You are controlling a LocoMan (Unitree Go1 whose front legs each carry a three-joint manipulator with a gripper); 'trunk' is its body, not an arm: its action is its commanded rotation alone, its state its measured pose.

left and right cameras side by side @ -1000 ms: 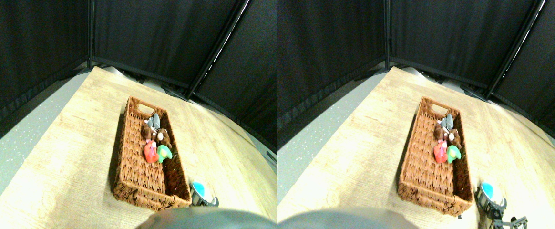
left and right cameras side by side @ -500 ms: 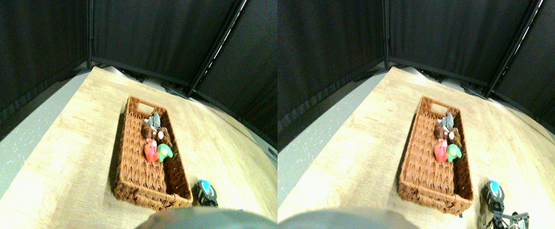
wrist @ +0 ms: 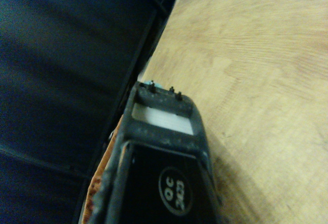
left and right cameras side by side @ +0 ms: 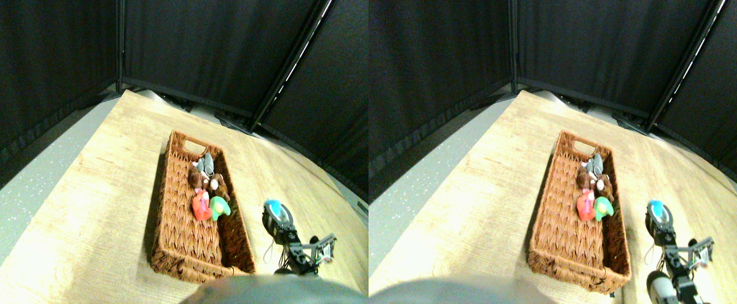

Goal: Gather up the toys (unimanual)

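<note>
Right end effector (left and right cameras side by side: 275, 213) is up off the surface (left and right cameras side by side: 77, 215) w/ a blue toy (left and right cameras side by side: 273, 205) gripped at its tip, just right of the basket (left and right cameras side by side: 178, 253); basket's long axis runs near-to-far, so drop spot lies to its left.

So the surface here is a light wood-grain floor panel (left and right cameras side by side: 90, 209), laid over a grey speckled floor (left and right cameras side by side: 1, 215) that shows along its left edge. The only thing sitting directly on the panel is a long brown wicker basket (left and right cameras side by side: 175, 209), roughly in the middle, with its cut-out handle end pointing away toward the black curtain screens (left and right cameras side by side: 204, 50) that stand at the panel's far edge. The panel to the left of the basket is plain bare wood, and same on the basket's right.
</note>
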